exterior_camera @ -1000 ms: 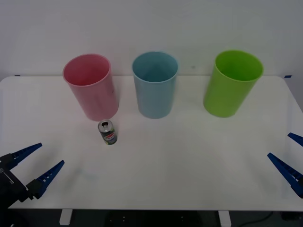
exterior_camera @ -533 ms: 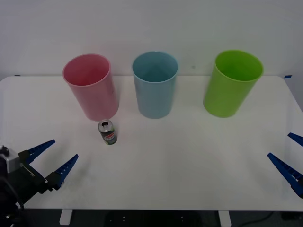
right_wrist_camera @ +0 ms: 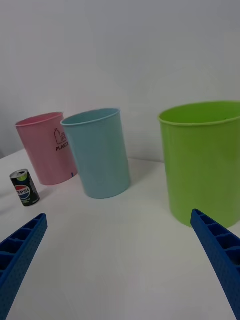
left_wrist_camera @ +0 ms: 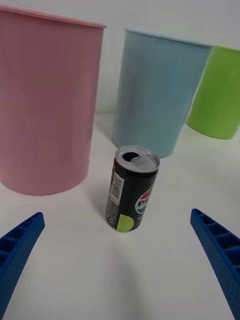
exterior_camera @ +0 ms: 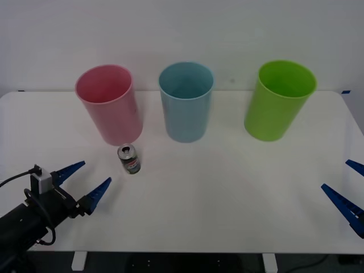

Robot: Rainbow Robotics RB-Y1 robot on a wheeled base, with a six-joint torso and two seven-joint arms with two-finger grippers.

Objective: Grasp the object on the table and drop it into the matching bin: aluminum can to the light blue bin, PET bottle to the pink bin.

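Observation:
A small dark aluminum can (exterior_camera: 129,159) with a silver top stands upright on the white table (exterior_camera: 227,193), just in front of the pink bin (exterior_camera: 109,103). The light blue bin (exterior_camera: 186,100) stands to the right of the pink one. My left gripper (exterior_camera: 88,179) is open, low over the table at the front left, its blue fingers pointing at the can from a short way off. In the left wrist view the can (left_wrist_camera: 131,188) stands centred between the spread fingers (left_wrist_camera: 20,250). My right gripper (exterior_camera: 348,196) rests open at the table's right edge, and its wrist view takes in the can (right_wrist_camera: 24,187) far off.
A lime green bin (exterior_camera: 278,99) stands at the back right, in line with the other two bins. The bins stand close behind the can. A white wall rises behind the table. Bare tabletop stretches across the front and middle.
My left gripper has moved forward and to the right across the table toward the can, staying open. The can, the bins and the right arm have not moved.

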